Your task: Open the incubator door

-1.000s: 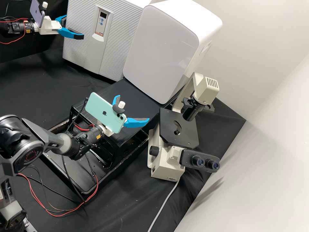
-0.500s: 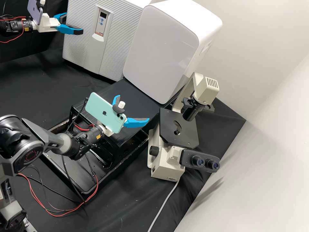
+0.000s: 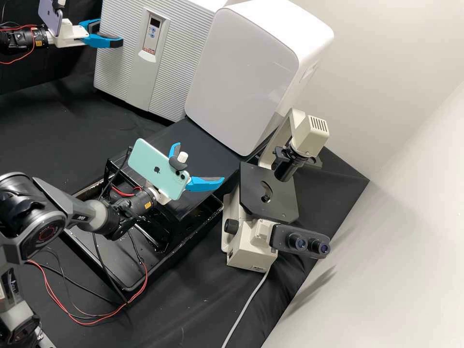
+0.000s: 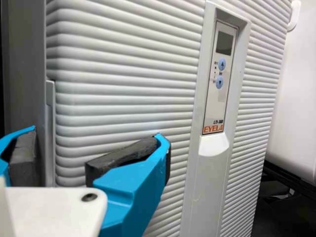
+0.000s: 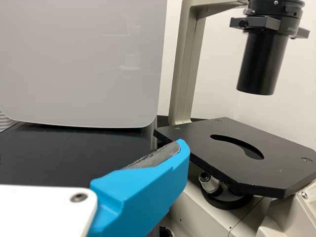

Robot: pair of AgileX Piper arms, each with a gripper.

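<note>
One ribbed incubator (image 3: 123,29) stands at 11 o'clock in the high view, its door (image 4: 123,98) apparently shut. Over the last second the left hand (image 3: 110,32), fingers apart, has slid slightly towards 11 o'clock beside the door's edge, probably lining up to pull it. The right hand (image 3: 200,163), also spread, sits at 10 o'clock, just off centre.

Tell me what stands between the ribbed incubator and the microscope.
A white box with rounded corners stands between the ribbed incubator and the microscope, as the high view shows.
</note>
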